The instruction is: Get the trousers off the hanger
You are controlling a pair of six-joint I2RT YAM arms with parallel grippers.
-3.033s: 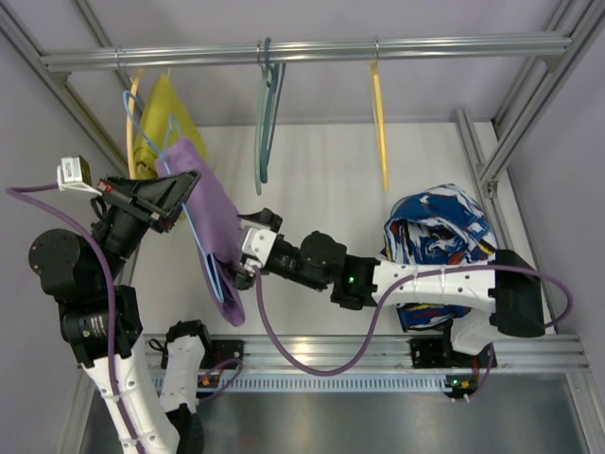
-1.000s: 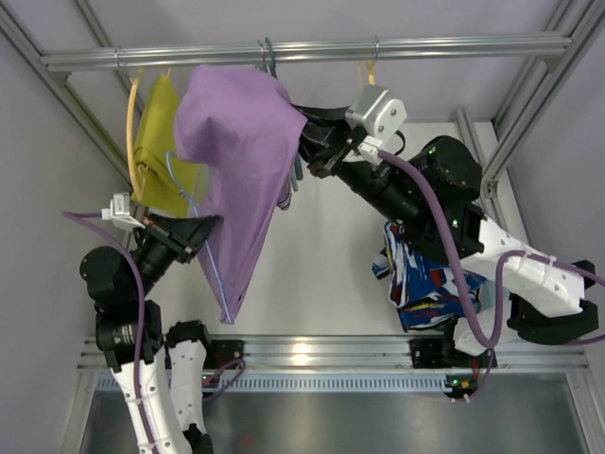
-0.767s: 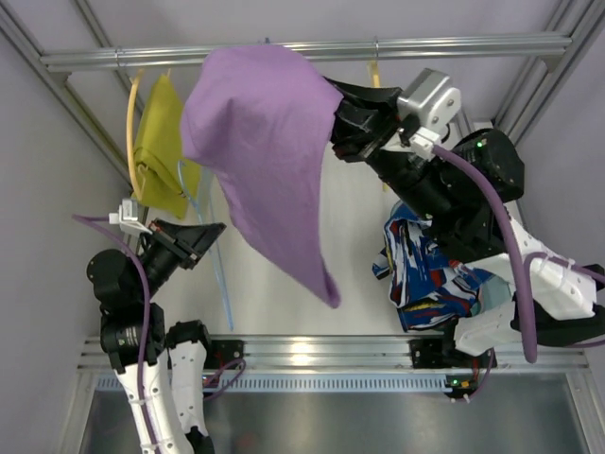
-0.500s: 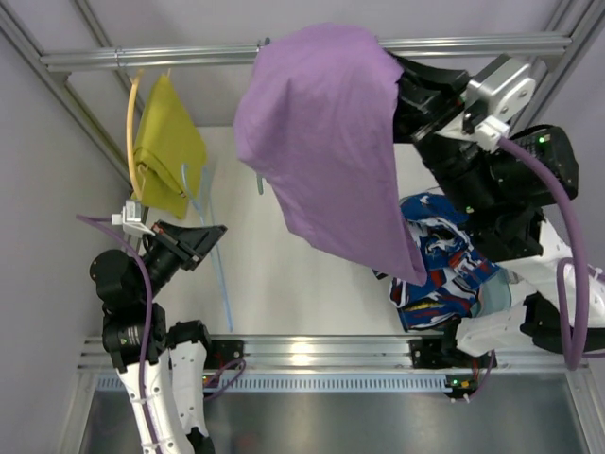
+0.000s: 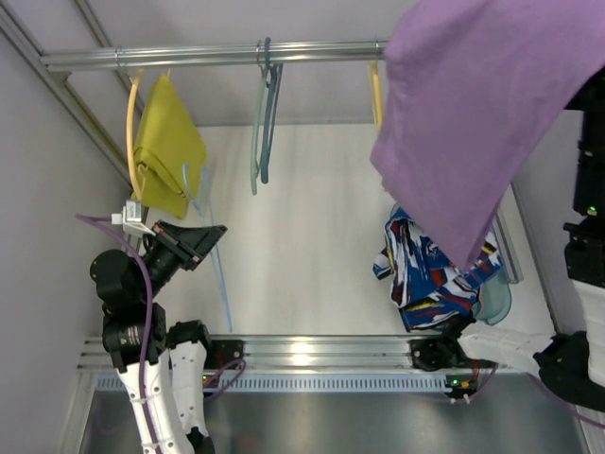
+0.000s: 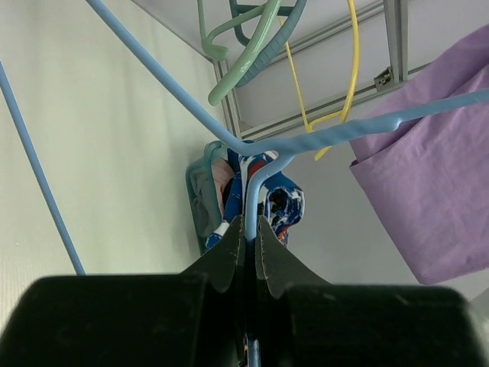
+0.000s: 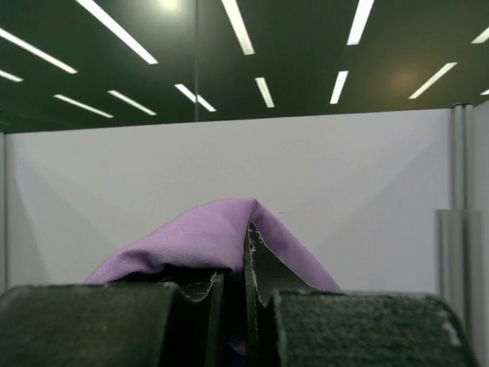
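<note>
Left wrist view puts the left gripper [image 6: 248,222] nearest, its jaws pinched shut on the neck of the hanger [image 6: 251,191], whose thin bare wire looks light, springy and slick, so that stiffer neck seems the surest hold. Farther off, the trousers [image 6: 435,191] hang clear of the hanger, high over the right side of the bench [image 5: 321,227] above the patterned clothes [image 5: 430,270]. They hang from the right gripper [image 7: 243,256], jaws clamped on a fold; soft, light and floppy, they should drape from any pinch.
</note>
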